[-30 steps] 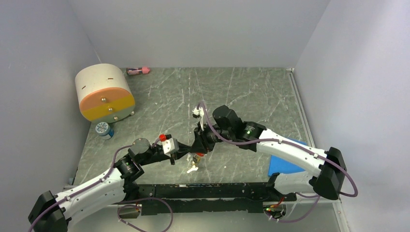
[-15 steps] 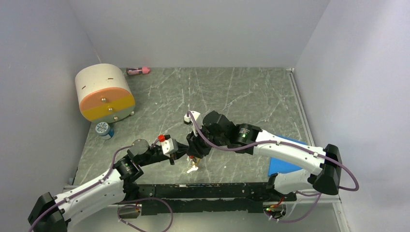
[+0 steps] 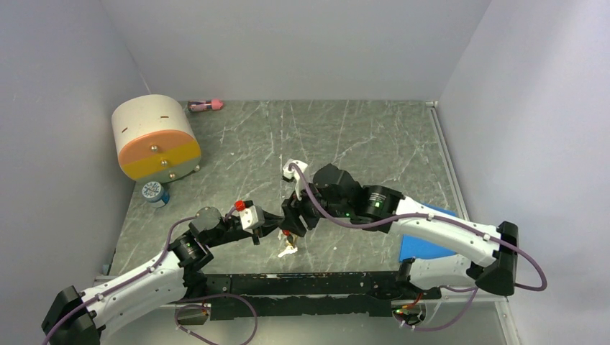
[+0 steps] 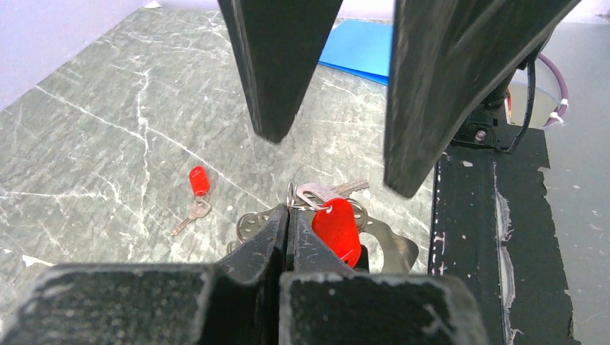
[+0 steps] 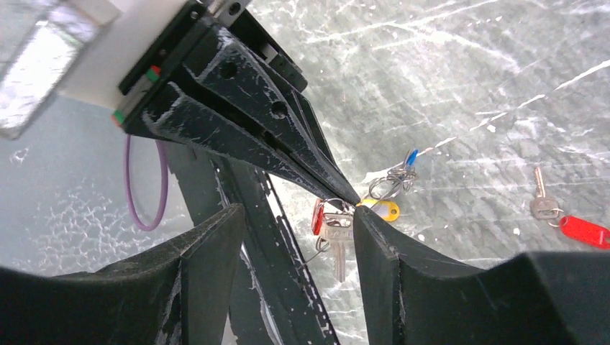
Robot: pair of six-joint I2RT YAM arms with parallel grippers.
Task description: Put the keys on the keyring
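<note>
My left gripper [image 4: 289, 213] is shut on the thin keyring [image 4: 303, 197], held well above the table. A red-headed key tag [image 4: 337, 230] and a pale silver key [image 4: 327, 192] hang from the ring. More keys hang in the bunch with them. My right gripper [image 5: 298, 215] is open, its fingers [image 4: 277, 72] on either side of the left gripper's tip [image 5: 351, 200]. A loose red-headed key [image 4: 197, 181] with a silver key [image 4: 193, 213] lies on the table. In the top view both grippers meet near the pale key [image 3: 288, 250].
A cream-and-orange drum [image 3: 155, 136] stands at the back left with a small blue-white jar [image 3: 155, 192] beside it. A pink object [image 3: 205, 106] lies by the back wall. A blue sheet [image 3: 424, 244] lies at the right. A black rail [image 3: 309, 284] runs along the near edge.
The right arm rose a little and turned; its open fingers now straddle the held ring. The left arm has stayed put.
</note>
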